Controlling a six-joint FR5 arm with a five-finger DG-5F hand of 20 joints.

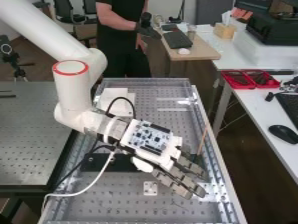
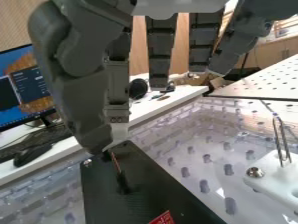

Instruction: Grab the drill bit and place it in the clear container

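The hand (image 2: 78,107), fingers extended and slightly spread, pinches the slender drill bit above the black plate (image 2: 163,187). The drill bit (image 2: 116,164) is between the tips of thumb and index finger, long axis slanting away; the grasp closes across that axis.

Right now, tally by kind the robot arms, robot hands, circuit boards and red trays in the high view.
Robot arm: 1
Robot hand: 1
Circuit board: 1
Red trays: 2
Total: 5
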